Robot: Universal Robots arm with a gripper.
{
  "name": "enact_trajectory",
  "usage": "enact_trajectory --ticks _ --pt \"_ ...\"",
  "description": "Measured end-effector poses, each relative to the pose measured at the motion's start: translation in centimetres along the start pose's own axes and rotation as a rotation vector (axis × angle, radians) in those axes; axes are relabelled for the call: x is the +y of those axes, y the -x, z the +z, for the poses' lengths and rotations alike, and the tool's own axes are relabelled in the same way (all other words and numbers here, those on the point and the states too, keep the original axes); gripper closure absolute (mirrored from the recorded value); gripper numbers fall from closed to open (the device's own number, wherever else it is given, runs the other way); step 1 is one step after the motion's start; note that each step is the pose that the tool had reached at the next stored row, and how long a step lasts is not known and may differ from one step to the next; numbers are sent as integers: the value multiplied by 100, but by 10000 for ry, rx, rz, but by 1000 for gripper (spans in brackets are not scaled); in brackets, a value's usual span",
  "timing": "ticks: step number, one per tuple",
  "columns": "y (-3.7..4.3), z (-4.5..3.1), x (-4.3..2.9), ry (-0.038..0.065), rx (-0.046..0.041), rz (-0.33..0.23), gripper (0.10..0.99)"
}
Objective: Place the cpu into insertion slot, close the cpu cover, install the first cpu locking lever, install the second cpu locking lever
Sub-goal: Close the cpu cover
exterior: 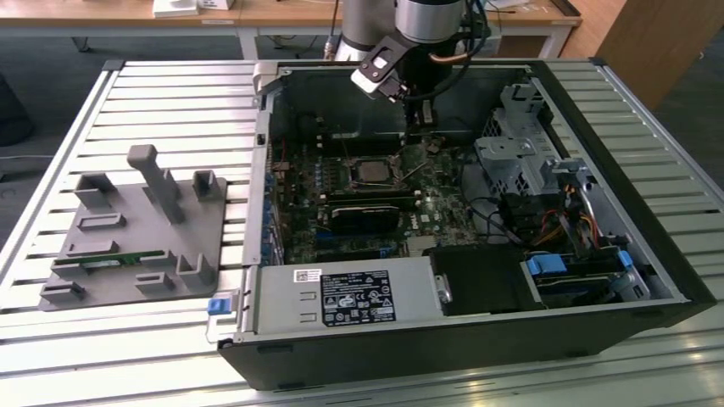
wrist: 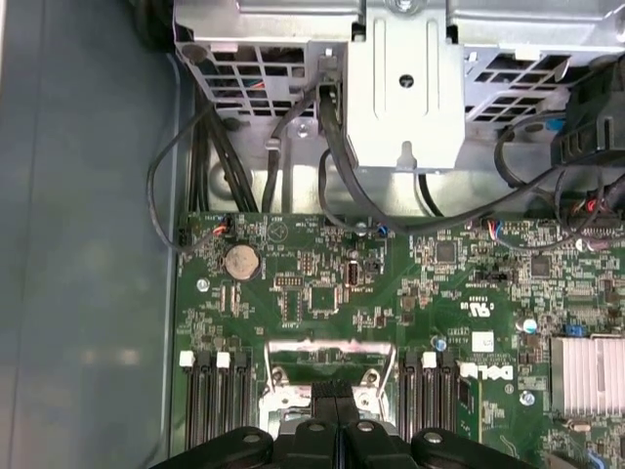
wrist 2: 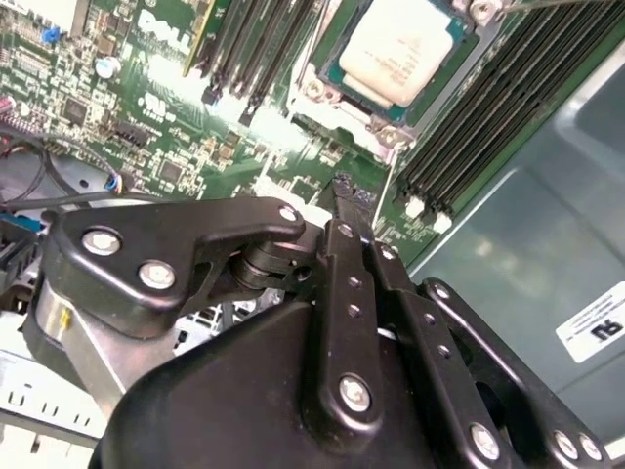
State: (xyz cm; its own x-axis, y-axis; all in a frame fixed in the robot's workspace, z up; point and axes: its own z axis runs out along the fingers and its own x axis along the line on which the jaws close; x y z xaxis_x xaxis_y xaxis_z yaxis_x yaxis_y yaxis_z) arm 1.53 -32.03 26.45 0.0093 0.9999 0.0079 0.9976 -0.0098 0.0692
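The cpu (wrist 2: 410, 44), a square chip with a silvery-tan top, lies in the insertion slot (wrist 2: 317, 90), whose silver rim frames it. In the exterior view the insertion slot (exterior: 371, 172) sits mid-board inside the open computer case. My gripper (exterior: 421, 125) hangs just beyond its far right corner, fingers together with nothing between them. In the second wrist view the gripper (wrist 2: 342, 186) hovers over the green board beside the socket. In the first wrist view the gripper (wrist: 332, 393) is right at a silver frame plate, the cpu cover (wrist: 327, 357); I cannot tell whether it lies flat or stands up.
Black memory slots (wrist 2: 479, 127) flank the socket. A long black card (exterior: 364, 212) lies in front of it, with a power supply (exterior: 339, 297) nearer still. A metal drive cage (exterior: 520, 161) with cables stands on the exterior view's right. A grey fixture block (exterior: 136, 229) sits outside the case.
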Motion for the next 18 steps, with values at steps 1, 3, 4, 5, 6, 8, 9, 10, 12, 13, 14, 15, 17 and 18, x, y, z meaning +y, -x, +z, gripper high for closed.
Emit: enact_trajectory --ticks 1,3,4,5,6,8,9,10,12,13,14,15,17,18 --pt "0 1 9 0 1 0 980" --pt "0 2 21 0 0 0 980" --pt "0 4 29 0 1 0 980" --pt "0 5 39 1 1 0 980" --pt "0 5 48 1 1 1 980" --pt "-1 7 64 0 1 1 980" --pt "-1 8 74 1 2 1 980" --pt "-1 8 83 1 2 1 980" --pt "-1 9 101 0 1 0 980" --pt "-1 10 108 0 1 0 980" --pt "-1 10 115 0 1 0 980" --pt "-1 11 123 1 1 0 980" --pt "-1 11 136 0 0 0 980" --pt "-1 12 141 0 1 0 980"
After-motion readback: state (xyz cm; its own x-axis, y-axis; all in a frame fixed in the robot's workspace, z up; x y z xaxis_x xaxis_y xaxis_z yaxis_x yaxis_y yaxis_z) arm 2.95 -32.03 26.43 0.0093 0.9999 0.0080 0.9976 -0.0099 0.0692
